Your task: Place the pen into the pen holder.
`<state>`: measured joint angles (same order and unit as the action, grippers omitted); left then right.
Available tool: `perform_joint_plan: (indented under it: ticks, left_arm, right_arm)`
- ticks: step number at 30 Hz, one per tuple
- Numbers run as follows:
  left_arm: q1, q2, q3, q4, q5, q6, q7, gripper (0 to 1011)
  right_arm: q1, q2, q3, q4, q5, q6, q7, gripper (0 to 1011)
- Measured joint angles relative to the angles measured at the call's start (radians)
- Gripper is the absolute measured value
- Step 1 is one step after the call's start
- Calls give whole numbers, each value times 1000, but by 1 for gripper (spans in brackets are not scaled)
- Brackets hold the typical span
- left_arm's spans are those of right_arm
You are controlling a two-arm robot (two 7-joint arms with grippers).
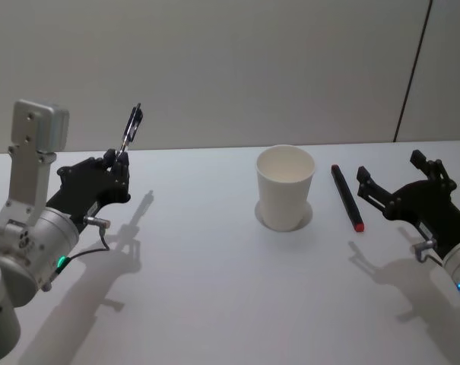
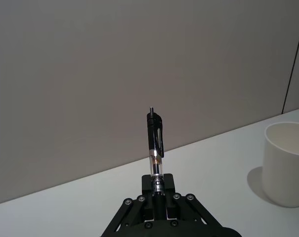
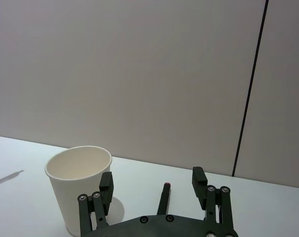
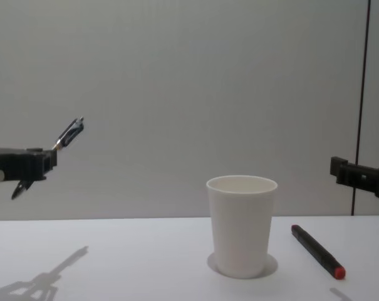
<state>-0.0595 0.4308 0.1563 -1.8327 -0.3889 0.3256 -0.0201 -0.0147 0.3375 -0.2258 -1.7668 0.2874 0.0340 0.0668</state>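
My left gripper (image 1: 117, 163) is raised above the table's left side and shut on the middle of a black click pen (image 1: 131, 131). The pen (image 2: 155, 143) points up and slightly away, clip end uppermost, and shows from the side in the chest view (image 4: 68, 133). The pen holder, a plain white paper cup (image 1: 285, 186), stands upright and empty at the table's middle, well to the right of the held pen. My right gripper (image 1: 389, 169) hovers open to the right of the cup (image 3: 82, 190), with nothing between its fingers.
A black marker with a red end (image 1: 347, 197) lies flat on the white table (image 1: 214, 289) between the cup and my right gripper. A plain wall with a dark vertical seam runs behind the table's far edge.
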Motion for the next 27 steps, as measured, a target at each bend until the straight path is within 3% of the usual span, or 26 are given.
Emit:
perform_joint_plan:
  ticks: [14,27]
  left_arm:
    - [-1,16,-8,58,-49,-175,-205,138]
    - [-32,-1,14,123,-94,-269,-407,138]
  right_arm:
    - [0,0,0,0,0,0,0,1002]
    - [0,0,0,0,0,0,0,1002]
